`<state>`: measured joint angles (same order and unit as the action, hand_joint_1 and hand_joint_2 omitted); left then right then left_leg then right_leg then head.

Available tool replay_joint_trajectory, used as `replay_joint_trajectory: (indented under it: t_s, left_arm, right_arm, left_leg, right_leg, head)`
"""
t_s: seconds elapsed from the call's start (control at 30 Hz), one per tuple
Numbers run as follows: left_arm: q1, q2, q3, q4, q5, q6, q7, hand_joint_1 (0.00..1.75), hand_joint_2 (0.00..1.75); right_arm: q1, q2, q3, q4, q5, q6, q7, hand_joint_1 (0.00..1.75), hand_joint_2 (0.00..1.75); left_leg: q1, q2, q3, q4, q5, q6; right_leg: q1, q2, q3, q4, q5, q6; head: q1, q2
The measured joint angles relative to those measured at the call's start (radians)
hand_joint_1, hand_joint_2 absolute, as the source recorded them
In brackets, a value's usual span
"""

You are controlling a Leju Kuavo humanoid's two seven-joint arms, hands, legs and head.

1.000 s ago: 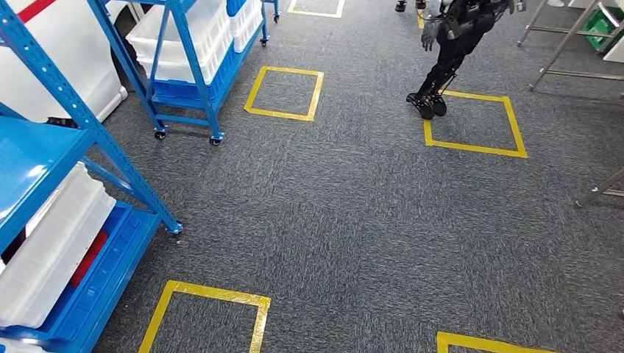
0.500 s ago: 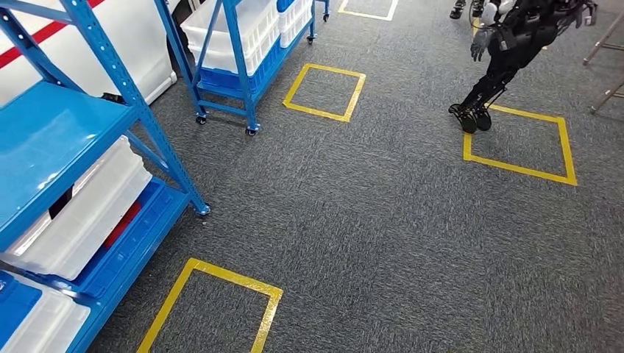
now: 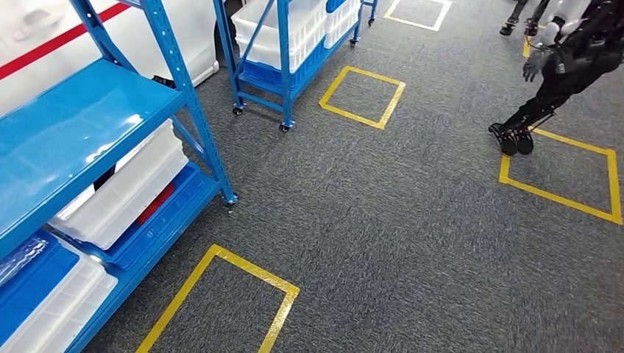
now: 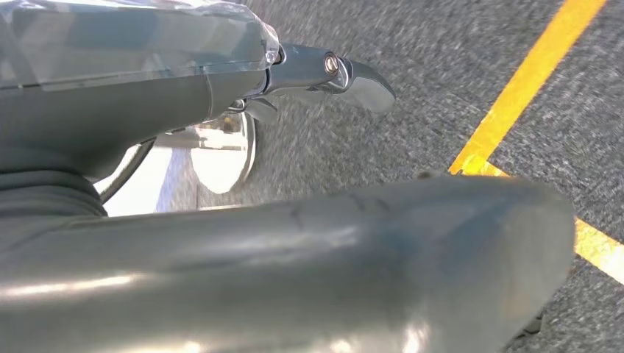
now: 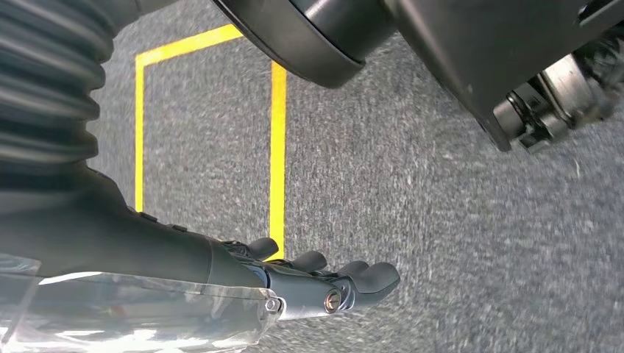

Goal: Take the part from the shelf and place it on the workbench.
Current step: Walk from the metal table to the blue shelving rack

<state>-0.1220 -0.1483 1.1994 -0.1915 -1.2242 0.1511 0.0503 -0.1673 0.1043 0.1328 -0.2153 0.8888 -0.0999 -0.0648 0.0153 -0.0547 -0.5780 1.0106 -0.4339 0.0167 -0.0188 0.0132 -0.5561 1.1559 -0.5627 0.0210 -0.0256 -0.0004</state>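
A blue metal shelf stands at the left of the head view. White bins sit on its lower level, and a blue-lidded bin sits beside them. I cannot pick out the part among them. My left hand hangs over grey carpet, its fingers stretched out and its thick thumb apart, with nothing in it. My right hand hangs beside my body over the carpet, fingers nearly straight and holding nothing.
A second blue wheeled rack with white bins stands farther back. Another dark humanoid robot stands at the upper right on a yellow taped square. More yellow squares mark the grey carpet.
The whole picture has shifted right, so the camera has moved. The near blue shelf now takes up more of the left side. The other robot sits farther right.
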Motion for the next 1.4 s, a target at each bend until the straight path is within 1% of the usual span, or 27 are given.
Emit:
replay_joint_trajectory:
  t_s: [0.07,0.13,0.2,0.23,0.27,0.33,0.37,0.4,0.43,0.5,0.57,0.63,0.67,0.7,0.77,0.83,0.87,0.9,0.93,1.0,1.03,1.07,1.13,1.2,1.27,1.33,1.4]
  left_arm:
    - [-0.002,-0.001,0.002,0.000,0.002,0.005,-0.001,0.00,0.00]
    - [-0.002,-0.001,0.005,0.000,0.003,0.011,-0.004,0.00,0.00]
    - [0.003,-0.001,0.008,0.000,0.005,0.015,-0.004,0.00,0.00]
    - [0.004,-0.001,0.010,0.000,0.006,0.018,-0.003,0.00,0.00]
    - [0.004,-0.001,0.012,0.000,0.007,0.020,-0.002,0.00,0.00]
    - [0.002,-0.002,0.016,0.000,0.010,0.023,0.000,0.00,0.00]
    - [0.001,-0.003,0.018,0.000,0.011,0.024,0.001,0.00,0.00]
    - [0.001,-0.003,0.019,0.000,0.012,0.025,0.001,0.00,0.00]
    - [0.003,-0.004,0.021,0.000,0.013,0.025,0.002,0.00,0.00]
    - [0.004,-0.004,0.024,0.000,0.012,0.027,0.004,0.00,0.00]
    - [0.000,-0.003,0.025,0.000,0.008,0.028,0.006,0.00,0.00]
    - [-0.002,-0.002,0.025,0.000,0.003,0.029,0.010,0.00,0.00]
    - [-0.002,-0.002,0.025,0.000,0.002,0.029,0.011,0.00,0.00]
    - [0.000,-0.003,0.025,0.000,0.001,0.029,0.013,0.00,0.00]
    - [0.001,-0.003,0.026,0.000,0.001,0.030,0.017,0.00,0.00]
    - [-0.002,-0.003,0.026,0.000,0.002,0.033,0.020,0.00,0.00]
    - [-0.004,-0.003,0.026,0.000,0.003,0.035,0.021,0.00,0.00]
    - [-0.004,-0.003,0.026,0.000,0.004,0.036,0.022,0.00,0.00]
    - [-0.004,-0.003,0.026,0.000,0.004,0.036,0.023,0.00,0.00]
    - [-0.003,-0.004,0.026,0.000,0.003,0.035,0.025,0.00,0.00]
    - [-0.003,-0.004,0.027,0.000,0.001,0.033,0.026,0.00,0.00]
    - [-0.004,-0.004,0.027,0.000,-0.001,0.031,0.027,0.00,0.00]
    - [-0.004,-0.004,0.027,0.000,-0.004,0.029,0.029,0.00,0.00]
    - [0.000,-0.002,0.027,0.000,-0.005,0.027,0.030,0.00,0.00]
    - [0.001,0.000,0.027,0.000,-0.005,0.026,0.031,0.00,0.00]
    - [-0.001,0.000,0.027,0.000,-0.006,0.024,0.031,0.00,0.00]
    - [-0.001,0.000,0.027,0.000,-0.008,0.022,0.032,0.00,0.00]
  right_arm:
    - [0.007,0.000,0.000,0.001,0.003,0.002,-0.001,0.00,1.75]
    - [0.008,0.000,-0.001,0.001,0.005,0.003,-0.004,0.00,1.75]
    - [0.007,0.001,-0.002,0.000,0.006,0.003,-0.007,0.00,1.75]
    - [0.007,0.001,-0.003,0.000,0.006,0.003,-0.008,0.00,1.75]
    - [0.008,0.002,-0.003,0.000,0.007,0.003,-0.009,0.00,1.75]
    - [0.010,0.001,-0.004,0.000,0.007,0.002,-0.010,0.00,1.75]
    - [0.011,0.001,-0.005,0.000,0.008,0.002,-0.010,0.00,1.75]
    - [0.012,0.001,-0.005,0.000,0.008,0.003,-0.010,0.00,1.75]
    - [0.013,0.001,-0.005,0.000,0.008,0.003,-0.010,0.00,1.75]
    - [0.013,0.001,-0.005,0.000,0.009,0.003,-0.010,0.00,1.75]
    - [0.015,0.001,-0.005,0.000,0.011,0.003,-0.010,0.00,1.75]
    - [0.017,0.001,-0.005,0.000,0.011,0.003,-0.010,0.00,1.75]
    - [0.016,0.001,-0.005,0.000,0.011,0.002,-0.010,0.00,1.75]
    - [0.016,0.001,-0.005,0.000,0.012,0.002,-0.010,0.00,1.75]
    - [0.016,0.001,-0.006,-0.001,0.011,0.000,-0.013,0.00,1.75]
    - [0.014,0.001,-0.007,-0.001,0.011,-0.001,-0.017,0.00,1.75]
    - [0.010,0.001,-0.008,-0.001,0.011,-0.001,-0.018,0.00,1.75]
    - [0.007,0.001,-0.009,-0.001,0.011,-0.001,-0.019,0.00,1.75]
    - [0.005,0.001,-0.010,-0.001,0.011,-0.001,-0.019,0.00,1.75]
    - [0.009,0.000,-0.010,-0.001,0.012,-0.001,-0.018,0.00,1.75]
    - [0.013,-0.001,-0.010,-0.001,0.013,-0.001,-0.018,0.00,1.75]
    - [0.017,-0.002,-0.011,-0.001,0.014,-0.001,-0.018,0.00,1.75]
    - [0.020,-0.002,-0.012,-0.001,0.014,-0.002,-0.019,0.00,1.75]
    - [0.020,-0.002,-0.014,-0.001,0.015,-0.003,-0.021,0.00,1.75]
    - [0.020,0.000,-0.015,-0.002,0.018,-0.003,-0.022,0.00,1.75]
    - [0.022,0.000,-0.017,-0.002,0.020,-0.004,-0.022,0.00,1.75]
    - [0.023,-0.001,-0.019,-0.002,0.023,-0.003,-0.023,0.00,1.75]
  left_leg:
    - [0.001,-0.023,-0.009,0.007,0.004,-0.013]
    - [0.003,-0.041,-0.022,0.008,0.013,-0.029]
    - [0.006,-0.047,-0.030,0.007,0.017,-0.043]
    - [0.006,-0.033,-0.037,0.021,0.006,-0.046]
    - [0.005,-0.013,-0.054,0.058,-0.017,-0.048]
    - [0.004,0.031,-0.110,0.187,-0.086,-0.050]
    - [0.004,0.039,-0.136,0.253,-0.113,-0.050]
    - [0.004,0.043,-0.150,0.291,-0.123,-0.050]
    - [0.004,0.046,-0.145,0.292,-0.115,-0.049]
    - [0.002,0.063,-0.079,0.182,-0.058,-0.042]
    - [-0.008,0.103,-0.008,0.054,-0.022,-0.027]
    - [-0.017,0.120,0.009,0.012,-0.022,-0.015]
    - [-0.017,0.111,0.007,0.009,-0.020,-0.010]
    - [-0.015,0.101,0.007,0.004,-0.017,-0.006]
    - [-0.008,0.084,0.009,-0.007,-0.009,0.005]
    - [-0.005,0.068,0.007,-0.010,-0.004,0.011]
    - [-0.005,0.060,0.005,-0.010,-0.003,0.012]
    - [-0.005,0.050,0.004,-0.009,-0.003,0.012]
    - [-0.005,0.038,0.004,-0.008,-0.002,0.011]
    - [-0.003,0.011,0.004,-0.003,-0.002,0.006]
    - [-0.003,-0.002,0.002,0.001,-0.002,0.002]
    - [-0.003,-0.014,-0.004,0.006,0.000,-0.004]
    - [-0.003,-0.032,-0.020,0.010,0.008,-0.019]
    - [0.001,-0.046,-0.031,0.007,0.016,-0.033]
    - [0.000,-0.022,-0.045,0.035,-0.003,-0.041]
    - [-0.002,0.023,-0.092,0.139,-0.060,-0.044]
    - [-0.001,0.042,-0.145,0.265,-0.110,-0.046]
  right_leg:
    - [-0.004,0.039,0.044,-0.108,0.040,-0.001]
    - [0.001,0.053,0.048,-0.136,0.039,-0.010]
    - [0.002,0.035,0.047,-0.143,0.045,-0.026]
    - [0.002,0.024,0.048,-0.148,0.049,-0.034]
    - [0.002,0.011,0.048,-0.152,0.052,-0.042]
    - [0.009,-0.018,0.047,-0.154,0.054,-0.053]
    - [0.014,-0.032,0.047,-0.154,0.054,-0.055]
    - [0.017,-0.045,0.047,-0.153,0.053,-0.057]
    - [0.020,-0.057,0.048,-0.153,0.052,-0.058]
    - [0.024,-0.079,0.052,-0.152,0.049,-0.057]
    - [0.030,-0.098,0.055,-0.151,0.044,-0.051]
    - [0.034,-0.115,0.055,-0.150,0.042,-0.044]
    - [0.034,-0.123,0.056,-0.151,0.041,-0.040]
    - [0.033,-0.123,0.058,-0.149,0.038,-0.035]
    - [0.028,-0.083,0.045,-0.112,0.009,-0.022]
    - [0.022,-0.032,-0.005,0.000,-0.053,-0.011]
    - [0.019,-0.023,-0.034,0.066,-0.081,-0.007]
    - [0.017,-0.020,-0.053,0.114,-0.095,-0.004]
    - [0.015,-0.020,-0.055,0.127,-0.087,-0.001]
    - [0.007,-0.009,-0.009,0.037,-0.019,0.002]
    - [0.002,0.014,0.020,-0.029,0.012,0.003]
    - [-0.001,0.039,0.043,-0.087,0.032,0.002]
    - [-0.001,0.071,0.053,-0.131,0.034,-0.008]
    - [0.002,0.055,0.052,-0.140,0.038,-0.024]
    - [0.001,0.030,0.056,-0.150,0.045,-0.040]
    - [0.004,0.000,0.058,-0.155,0.048,-0.051]
    - [0.010,-0.029,0.057,-0.155,0.047,-0.055]
  head:
    - [0.000,0.000]
    - [0.000,0.000]
    - [0.000,0.000]
    - [0.000,0.000]
    - [0.000,0.000]
    - [-0.001,0.000]
    - [0.000,0.000]
    - [0.000,0.000]
    - [0.000,0.000]
    - [0.000,0.000]
    - [0.000,0.000]
    - [0.000,0.000]
    - [0.000,0.000]
    - [0.000,0.000]
    - [0.000,0.000]
    - [0.000,0.000]
    - [0.000,0.000]
    - [0.000,0.000]
    - [0.000,0.000]
    - [0.000,0.000]
    - [0.000,0.000]
    - [0.000,0.000]
    - [0.000,0.000]
    - [0.000,0.000]
    - [0.000,0.000]
    - [0.000,0.000]
    - [0.000,0.000]
